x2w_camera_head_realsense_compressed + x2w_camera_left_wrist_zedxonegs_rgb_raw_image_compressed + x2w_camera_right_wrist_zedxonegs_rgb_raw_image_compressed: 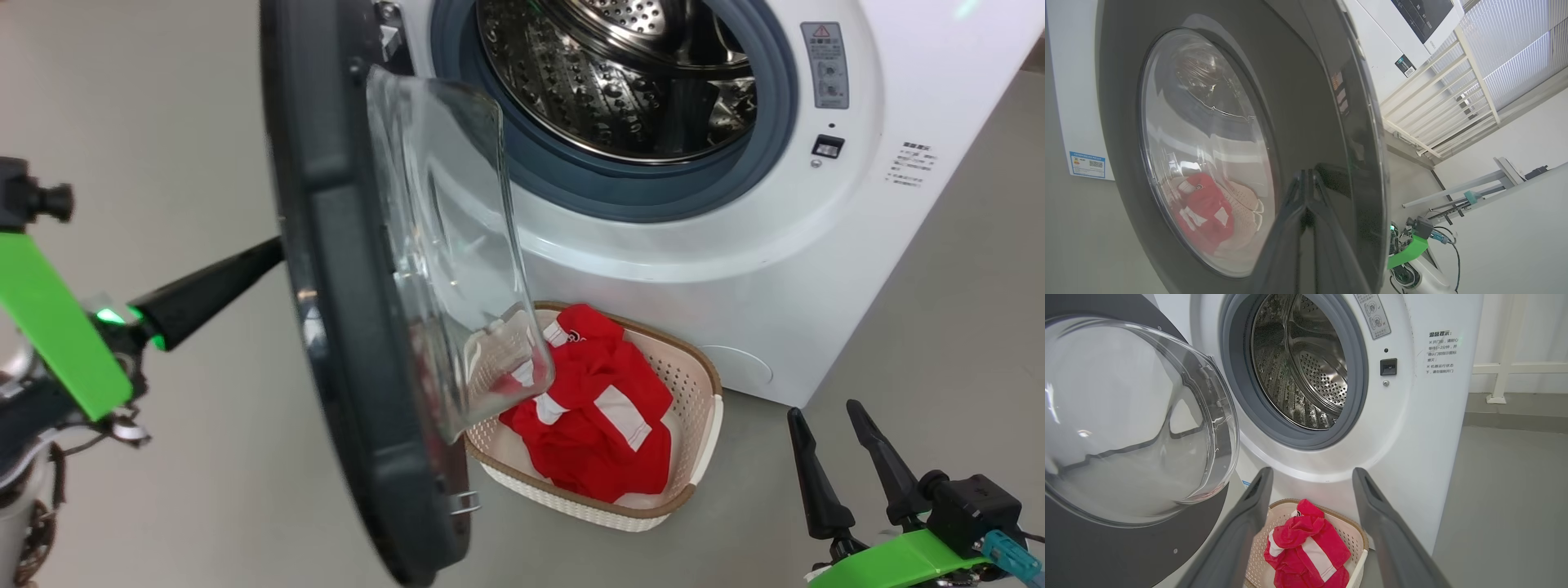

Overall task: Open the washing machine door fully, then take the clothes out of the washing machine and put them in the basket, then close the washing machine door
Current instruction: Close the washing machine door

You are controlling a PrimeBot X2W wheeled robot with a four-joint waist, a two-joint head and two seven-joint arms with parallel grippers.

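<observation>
Two hands: left hand (1305, 179) closed, touching the door (1298, 102); right hand (823, 410) spread wide.

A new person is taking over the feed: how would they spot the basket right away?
Find the big white washing machine. On the floor at its foot, beside the open black-rimmed door, sits the basket. It is the cream perforated tub with a brown rim, holding red clothes.
</observation>
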